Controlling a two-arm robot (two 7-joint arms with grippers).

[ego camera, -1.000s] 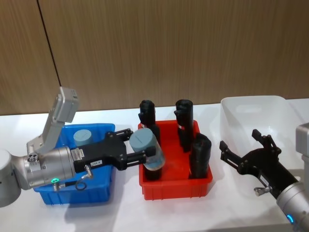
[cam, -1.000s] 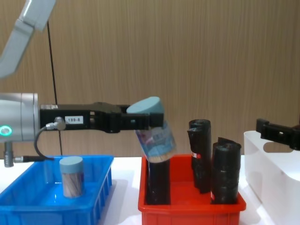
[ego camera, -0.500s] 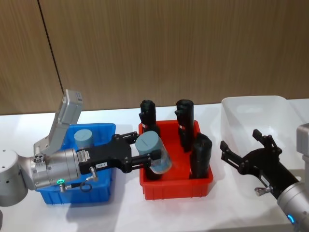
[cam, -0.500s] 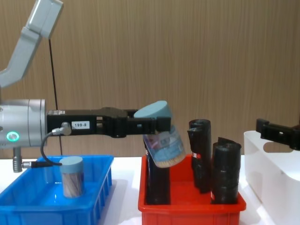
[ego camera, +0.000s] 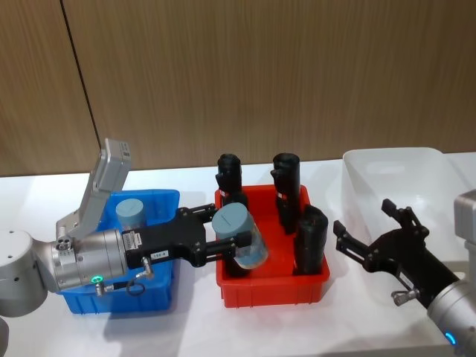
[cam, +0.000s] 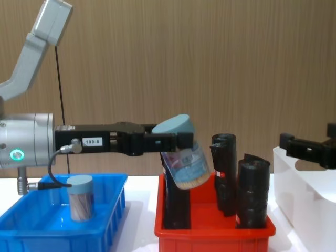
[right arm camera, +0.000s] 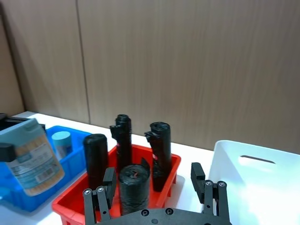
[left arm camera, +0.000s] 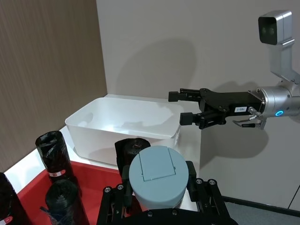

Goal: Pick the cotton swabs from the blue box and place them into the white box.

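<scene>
Left claw (ego camera: pixel 224 239) was clamped on one cotton swab tub (cam: pixel 185 160). The tub was tilted, lid uppermost, and held in the air above the left part of the red bin (ego camera: pixel 271 288), just beside the black rolls (ego camera: pixel 285 186) standing there. Second tub (cam: pixel 80 197) stood upright in the blue box (cam: pixel 31 231) on the bench (ego camera: pixel 193 327). Right claw (ego camera: pixel 364 217) hovered with fingers apart between the red bin and the white box (ego camera: pixel 394 167).
</scene>
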